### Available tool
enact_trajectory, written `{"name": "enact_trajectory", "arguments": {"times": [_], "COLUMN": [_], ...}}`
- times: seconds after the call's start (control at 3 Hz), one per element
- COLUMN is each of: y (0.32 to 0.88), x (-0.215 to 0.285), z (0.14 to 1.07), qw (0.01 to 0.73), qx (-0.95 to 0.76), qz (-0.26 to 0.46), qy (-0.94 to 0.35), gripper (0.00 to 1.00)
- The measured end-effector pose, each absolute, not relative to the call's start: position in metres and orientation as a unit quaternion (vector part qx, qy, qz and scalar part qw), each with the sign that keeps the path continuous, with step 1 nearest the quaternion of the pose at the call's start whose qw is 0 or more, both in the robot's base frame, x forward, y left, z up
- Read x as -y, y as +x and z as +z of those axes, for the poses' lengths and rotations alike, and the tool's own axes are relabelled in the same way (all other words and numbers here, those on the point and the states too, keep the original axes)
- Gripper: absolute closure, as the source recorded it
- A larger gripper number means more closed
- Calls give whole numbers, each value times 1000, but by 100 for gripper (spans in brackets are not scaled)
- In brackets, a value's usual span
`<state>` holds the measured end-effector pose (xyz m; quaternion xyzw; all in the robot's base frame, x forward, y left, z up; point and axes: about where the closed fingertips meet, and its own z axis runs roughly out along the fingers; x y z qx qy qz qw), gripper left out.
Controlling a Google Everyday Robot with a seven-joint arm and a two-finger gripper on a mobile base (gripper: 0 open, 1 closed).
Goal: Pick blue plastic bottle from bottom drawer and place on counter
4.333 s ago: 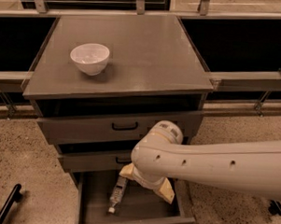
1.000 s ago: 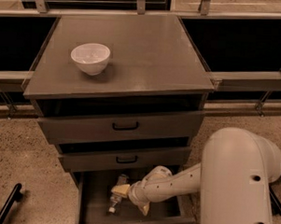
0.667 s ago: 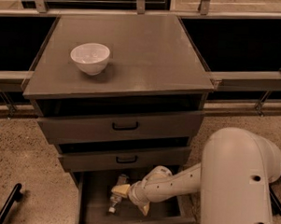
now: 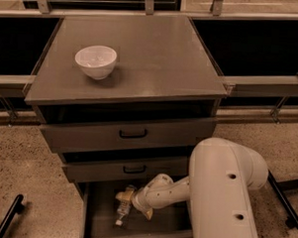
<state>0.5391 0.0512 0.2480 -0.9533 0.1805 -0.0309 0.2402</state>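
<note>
1. Down inside bottom drawer (image 4: 99, 219): gripper (image 4: 134, 204), jaws spread apart, nothing clamped.
2. Blue plastic bottle (image 4: 121, 209) flat on drawer floor, just beside nearer jaw tip; contact unclear.

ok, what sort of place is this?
Probably a robot test lab: grey drawer cabinet, speckled floor, metal rails behind. Gripper is down in the bottom drawer at the bottle.

"How many drawers?"
"Three: top drawer (image 4: 79, 136), middle drawer (image 4: 92, 171), bottom drawer (image 4: 99, 223). Two black handles (image 4: 133, 134) between them."
"And the counter (image 4: 156, 57)?"
"One counter, one bowl (image 4: 95, 61) on it."
"Bottles?"
"One bottle (image 4: 120, 210) (in the bottom drawer)."
"Arms?"
"One arm (image 4: 225, 194), one gripper (image 4: 135, 204) — down in that drawer, at the bottle."
</note>
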Motion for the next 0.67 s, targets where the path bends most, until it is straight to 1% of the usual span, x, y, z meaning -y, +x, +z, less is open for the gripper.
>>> {"name": "enact_trajectory", "arguments": {"times": [0.67], "y": [555], "x": [-73], "z": [186], "qw": [226], "qx": [-149], "qz": [-30], "qy": [-962], "gripper": [0]}}
